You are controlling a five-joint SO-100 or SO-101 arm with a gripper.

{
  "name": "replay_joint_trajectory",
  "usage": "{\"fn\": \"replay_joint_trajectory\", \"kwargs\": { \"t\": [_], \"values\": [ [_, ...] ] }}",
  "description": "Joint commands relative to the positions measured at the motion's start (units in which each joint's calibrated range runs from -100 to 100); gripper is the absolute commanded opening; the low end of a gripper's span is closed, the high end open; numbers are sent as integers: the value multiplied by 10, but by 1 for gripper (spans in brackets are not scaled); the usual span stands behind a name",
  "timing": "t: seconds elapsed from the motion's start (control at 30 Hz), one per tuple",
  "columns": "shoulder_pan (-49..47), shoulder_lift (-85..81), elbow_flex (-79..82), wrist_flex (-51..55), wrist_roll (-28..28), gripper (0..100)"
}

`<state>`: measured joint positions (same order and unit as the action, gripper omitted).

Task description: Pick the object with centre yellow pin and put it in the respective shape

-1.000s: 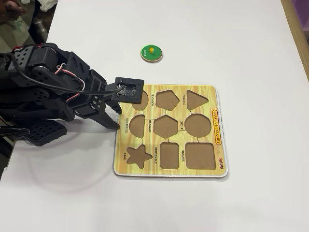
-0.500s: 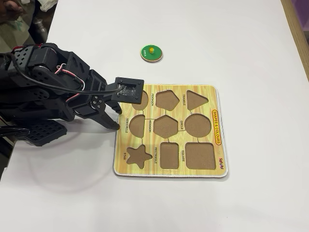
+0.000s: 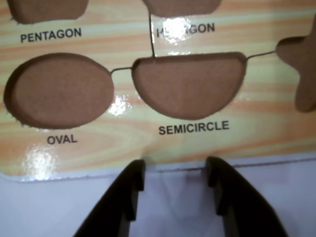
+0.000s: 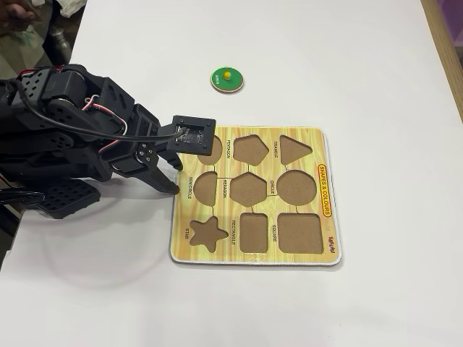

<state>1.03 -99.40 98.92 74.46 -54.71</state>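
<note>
Black and empty, the tool [image 3: 175, 173] hangs low at the left edge of the shape board [image 4: 318, 137] in the fixed view, its two fingers parted with only white bench [image 4: 347, 58] between them in the wrist view, just short of the semicircle cutout [image 3: 187, 86] with the oval cutout [image 3: 59, 91] to its left. The step in hand looks like the reach: I judge the arm should lift clear of the board, swing toward the upper middle of the fixed frame, and come straight down with its fingers astride the yellow knob. One green disc [image 4: 227, 79] lies there on the bench, apart from the board. One board carries nine cutouts, all vacant; the round CIRCLE cutout [image 4: 296, 186] sits on the right side of its middle row.
</note>
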Motion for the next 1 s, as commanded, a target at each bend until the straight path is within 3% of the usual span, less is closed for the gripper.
{"fn": "replay_joint_trajectory", "kwargs": {
  "t": [0.0,0.97],
  "values": [
    [2,10,3,10,3,15],
    [0,13,-6,7,-4,15]
  ]
}}
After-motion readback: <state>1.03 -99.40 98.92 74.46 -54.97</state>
